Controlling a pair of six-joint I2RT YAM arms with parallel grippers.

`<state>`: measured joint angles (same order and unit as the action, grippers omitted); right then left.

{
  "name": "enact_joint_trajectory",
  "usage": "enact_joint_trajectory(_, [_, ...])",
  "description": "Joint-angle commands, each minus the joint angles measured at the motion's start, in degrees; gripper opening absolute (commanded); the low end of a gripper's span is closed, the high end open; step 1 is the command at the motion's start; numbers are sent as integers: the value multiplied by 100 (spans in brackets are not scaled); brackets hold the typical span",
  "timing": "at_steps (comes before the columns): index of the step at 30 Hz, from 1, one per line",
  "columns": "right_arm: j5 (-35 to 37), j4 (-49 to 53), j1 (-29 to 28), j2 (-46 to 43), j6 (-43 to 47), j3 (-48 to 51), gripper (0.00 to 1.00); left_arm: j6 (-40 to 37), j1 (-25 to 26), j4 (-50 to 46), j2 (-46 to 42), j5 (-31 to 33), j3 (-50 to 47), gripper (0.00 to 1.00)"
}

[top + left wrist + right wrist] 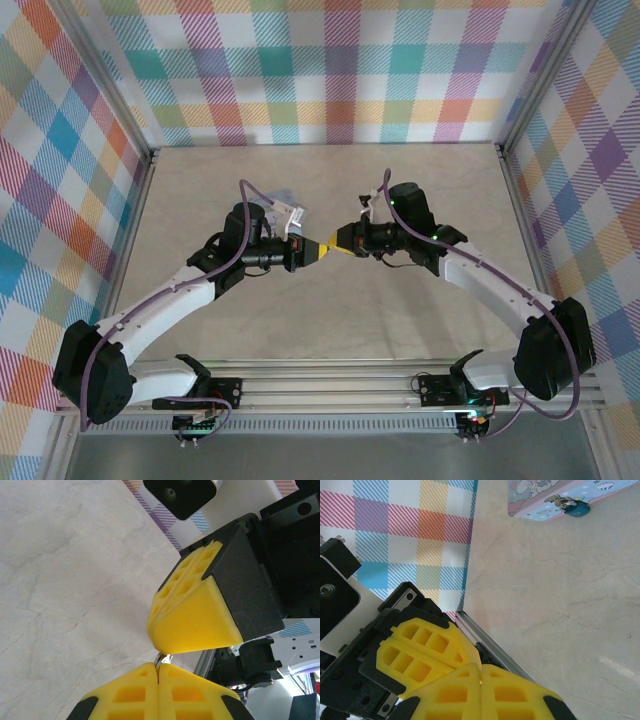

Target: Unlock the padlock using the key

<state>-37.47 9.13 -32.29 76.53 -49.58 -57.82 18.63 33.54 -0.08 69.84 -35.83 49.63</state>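
Above the middle of the table my two grippers meet tip to tip. The left gripper [320,252] [159,672] is shut on the key [163,658], whose small silvery loop sticks out of the seam between its yellow fingers. The right gripper [337,245] [481,672] is shut too, its yellow tip [192,625] pressed over the key's outer end; a metal glint shows in its seam. The dark-blue padlock [576,507] hangs on the clasp of the pale-blue tin [540,497], resting on the table just behind the left wrist.
The tin [286,207] lies behind the left wrist, partly hidden by the arm and its cable. Metal frame rails [505,200] and checked walls close in the table on three sides. Bare tabletop [330,330] lies below the grippers.
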Motion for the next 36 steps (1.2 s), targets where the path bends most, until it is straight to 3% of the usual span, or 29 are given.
enact_joint_trajectory(1, [105, 200, -40, 55, 431, -184, 0, -39, -33, 125, -159, -46, -24, 1])
enact_joint_trajectory(2, [97, 220, -41, 40, 595, -222, 0, -44, -32, 86, -183, -42, -32, 7])
enact_joint_trajectory(5, [82, 496, -40, 35, 1312, -448, 0, -36, -74, -3, -303, 31, -55, 39])
enact_joint_trajectory(8, [88, 1348, -40, 138, 2246, -978, 0, 59, -220, 63, -366, -237, -111, 50])
enact_joint_trajectory(11, [-2, 2151, -40, 344, 2993, -1515, 0, 179, -321, 251, -257, -779, -124, 47])
enact_joint_trajectory(16, [-404, 2659, -40, 585, 3569, -1936, 0, 347, -322, 611, -40, -1259, -124, 40])
enact_joint_trajectory(33, [-573, 3403, -40, 841, 4547, -2400, 0, 330, -322, 716, 318, -1652, 76, 28])
enact_joint_trajectory(36, [-610, 3432, -40, 871, 4580, -2433, 0, 333, -322, 711, 348, -1716, 84, 20])
